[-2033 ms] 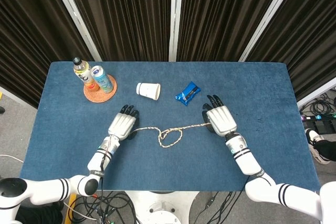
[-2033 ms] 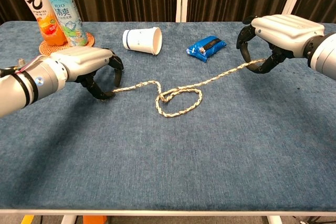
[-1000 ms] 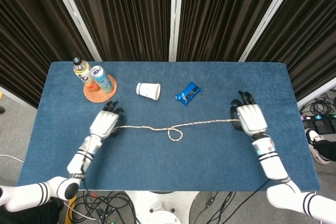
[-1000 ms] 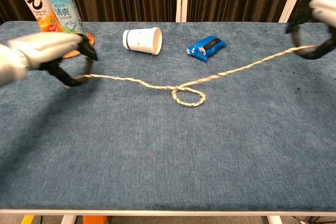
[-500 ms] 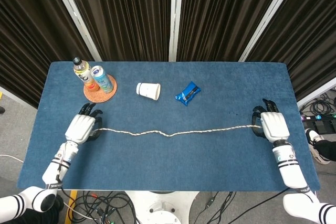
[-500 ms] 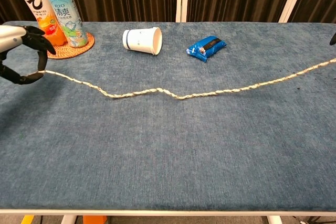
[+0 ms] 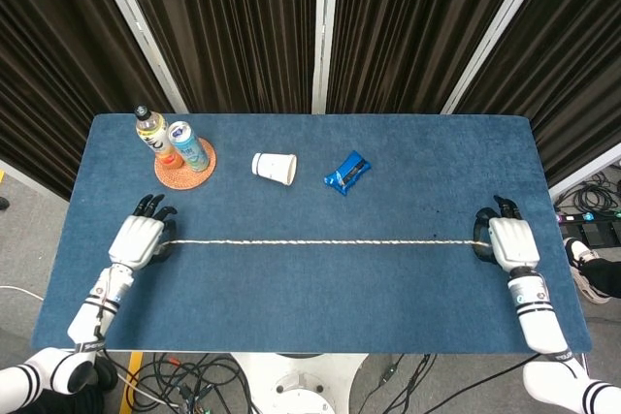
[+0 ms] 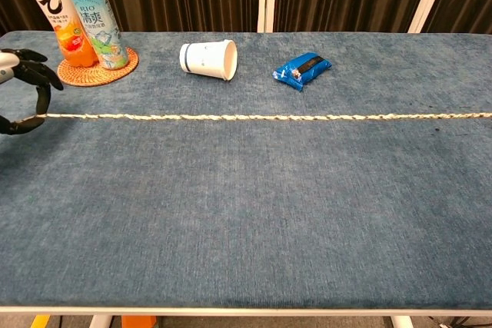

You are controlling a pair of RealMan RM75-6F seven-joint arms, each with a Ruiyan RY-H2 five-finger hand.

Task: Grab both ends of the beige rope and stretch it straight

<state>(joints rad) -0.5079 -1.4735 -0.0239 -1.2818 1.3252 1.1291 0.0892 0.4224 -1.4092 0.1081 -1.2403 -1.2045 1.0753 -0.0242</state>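
Observation:
The beige rope [image 7: 320, 242] [image 8: 254, 117] lies in a straight, taut line across the blue table from left to right. My left hand [image 7: 142, 238] [image 8: 21, 94] pinches the rope's left end near the table's left side. At the right side, my right hand [image 7: 507, 240] holds the other end; the chest view cuts this hand off past its right edge.
At the back left, a bottle [image 7: 150, 131] and a can [image 7: 184, 143] stand on a round woven coaster [image 7: 176, 170]. A white paper cup [image 7: 274, 166] lies on its side behind the rope, with a blue snack packet [image 7: 347, 172] to its right.
Both hands moved further apart, and the rope went from a sagging wavy line to a straight one. Earlier its loop in the middle pulled out.

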